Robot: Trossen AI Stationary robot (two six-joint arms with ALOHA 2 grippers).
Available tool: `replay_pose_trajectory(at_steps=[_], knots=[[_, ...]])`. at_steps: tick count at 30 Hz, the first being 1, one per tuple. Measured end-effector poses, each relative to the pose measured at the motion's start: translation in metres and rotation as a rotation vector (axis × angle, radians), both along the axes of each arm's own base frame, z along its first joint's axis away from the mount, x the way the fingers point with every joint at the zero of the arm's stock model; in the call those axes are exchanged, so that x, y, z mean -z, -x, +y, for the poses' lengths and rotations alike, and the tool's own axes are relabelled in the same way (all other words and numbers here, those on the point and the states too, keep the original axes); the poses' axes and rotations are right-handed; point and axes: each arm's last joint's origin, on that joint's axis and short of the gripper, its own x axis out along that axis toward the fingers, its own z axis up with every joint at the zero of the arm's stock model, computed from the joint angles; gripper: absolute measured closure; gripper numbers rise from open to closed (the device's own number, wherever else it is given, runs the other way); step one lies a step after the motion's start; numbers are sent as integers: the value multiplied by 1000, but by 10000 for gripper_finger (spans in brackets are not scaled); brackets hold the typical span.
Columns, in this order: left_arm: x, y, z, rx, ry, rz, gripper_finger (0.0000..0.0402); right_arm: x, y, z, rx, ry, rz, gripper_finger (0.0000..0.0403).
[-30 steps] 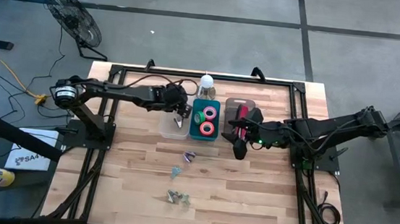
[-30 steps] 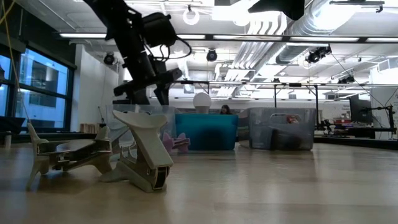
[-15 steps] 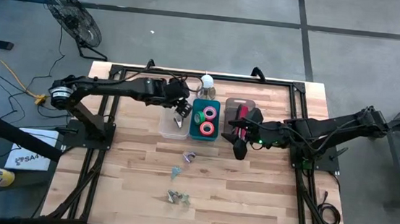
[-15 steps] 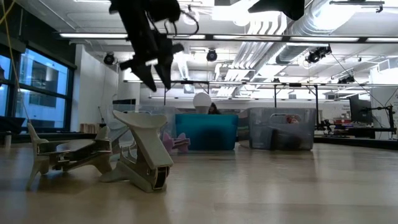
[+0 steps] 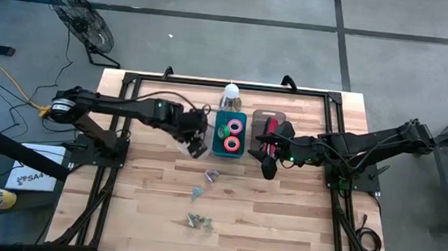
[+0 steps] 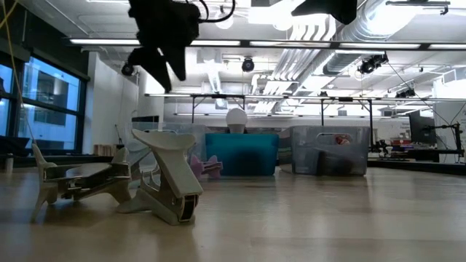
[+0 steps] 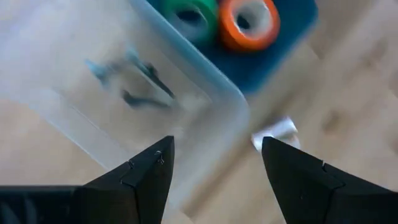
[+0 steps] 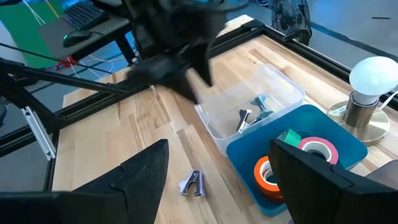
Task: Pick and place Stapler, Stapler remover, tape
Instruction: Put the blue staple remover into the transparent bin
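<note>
Left claw, released and empty, has pulled back off the clear bin.

Tape rolls in blue bin; red stapler in grey bin; silvery removers loose on table.

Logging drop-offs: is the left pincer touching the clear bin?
Apart. The low view shows the left pincer open and raised well above the clear bin.
</note>
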Motion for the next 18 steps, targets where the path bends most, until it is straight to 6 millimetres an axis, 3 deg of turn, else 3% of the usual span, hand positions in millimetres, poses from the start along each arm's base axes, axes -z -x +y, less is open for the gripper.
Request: replay_pose_trajectory(at_steps=[7, 18], knots=[[1, 2, -43, 61, 129, 13, 163, 0, 0, 0, -10, -2, 2, 135], [9, 4, -94, -62, 221, 22, 163, 2, 1, 1, -44, -16, 25, 135]])
